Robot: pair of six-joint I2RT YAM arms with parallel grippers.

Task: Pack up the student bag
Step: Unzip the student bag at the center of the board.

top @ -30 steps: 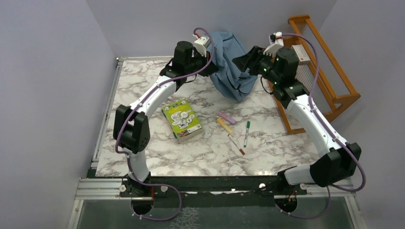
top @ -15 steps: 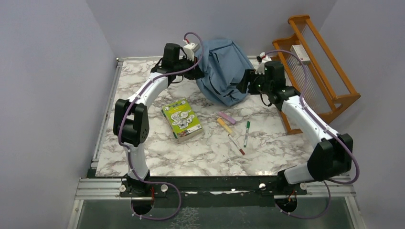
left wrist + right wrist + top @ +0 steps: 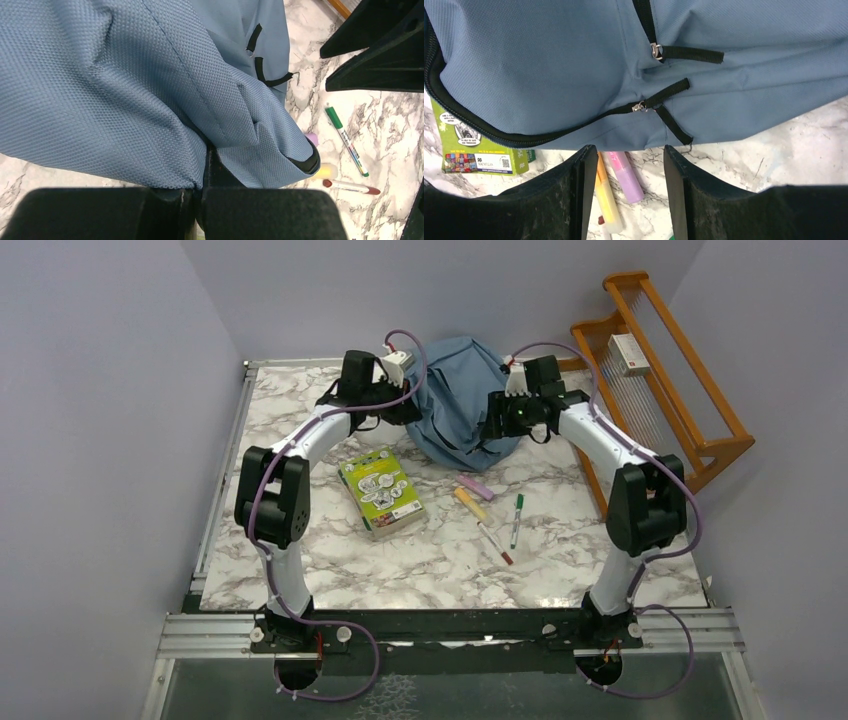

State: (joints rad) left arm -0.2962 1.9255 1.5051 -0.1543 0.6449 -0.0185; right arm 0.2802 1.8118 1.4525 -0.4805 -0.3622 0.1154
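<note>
While the left hand (image 3: 205, 167) pinches a fold of the slate-blue student bag (image 3: 452, 410), which slumps at the far middle of the marble tabletop (image 3: 440, 560), the right hand (image 3: 626, 152) hangs open just beside its zipper pulls (image 3: 640, 106), with a yellow highlighter (image 3: 606, 200) and a purple highlighter (image 3: 626, 177) lying near.

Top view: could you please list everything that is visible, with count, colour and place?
bag: one, slate-blue, far middle of table
book: one, green, left of centre
highlighters: two, purple and yellow, just in front of the bag
pens: two, green-capped and red-capped, nearer than the highlighters
rack: one, orange-brown wood, right of table
box: one, white, on the rack
table: one, marble, under all
left gripper: one, black, shut on bag fabric
right gripper: one, black, open beside bag's near edge
</note>
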